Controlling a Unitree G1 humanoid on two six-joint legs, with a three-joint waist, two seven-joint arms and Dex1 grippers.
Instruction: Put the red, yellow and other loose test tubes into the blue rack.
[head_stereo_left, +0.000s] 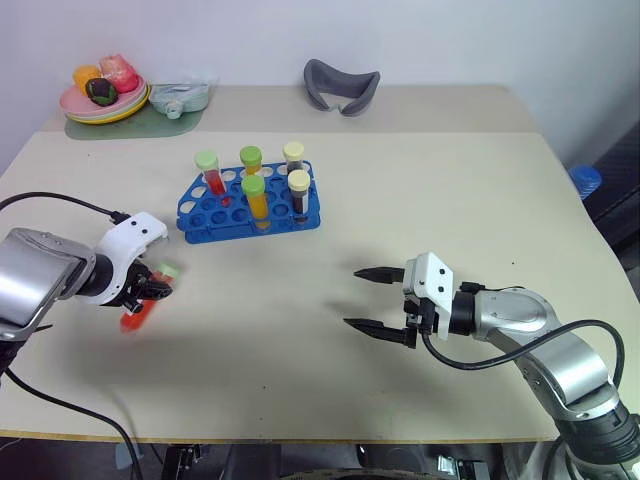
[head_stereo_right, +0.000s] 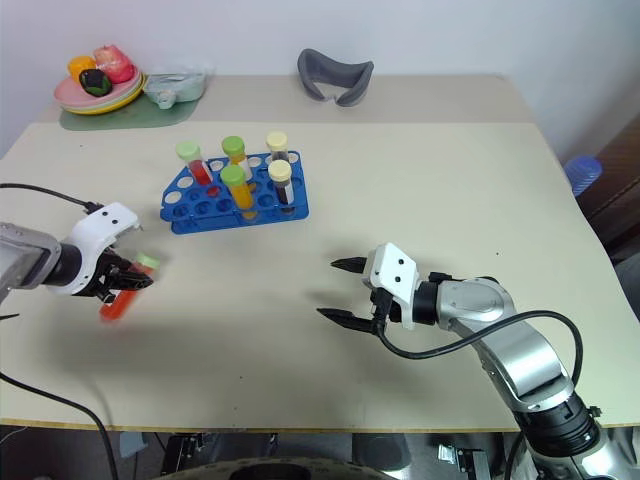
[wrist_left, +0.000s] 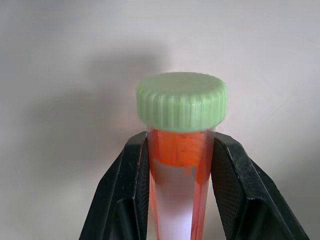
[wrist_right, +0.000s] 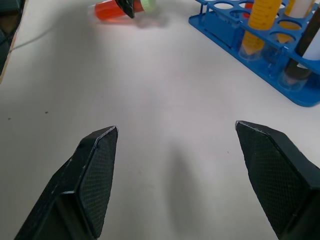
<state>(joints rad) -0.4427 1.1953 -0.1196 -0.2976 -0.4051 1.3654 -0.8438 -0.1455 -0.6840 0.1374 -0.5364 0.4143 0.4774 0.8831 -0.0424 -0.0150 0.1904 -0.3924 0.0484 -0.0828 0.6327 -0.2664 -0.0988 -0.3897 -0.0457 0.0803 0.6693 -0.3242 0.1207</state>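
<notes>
Pinched red tube (wrist_left: 179, 165) just under its cap in left gripper (head_stereo_left: 150, 290), needed uprighting before blue rack (head_stereo_left: 250, 205) at one o'clock; right gripper (head_stereo_left: 375, 300) spread, idle.

Looks like a robot test room set up as a mock lab bench. Plain beige table (head_stereo_left: 420, 210) against a bare white wall. Blue rack (head_stereo_left: 250, 207) of capped test tubes mid-table. Stacked plates (head_stereo_left: 100, 103) with toy food at the far corner, a grey headset pad (head_stereo_left: 341, 86) beside them.
</notes>
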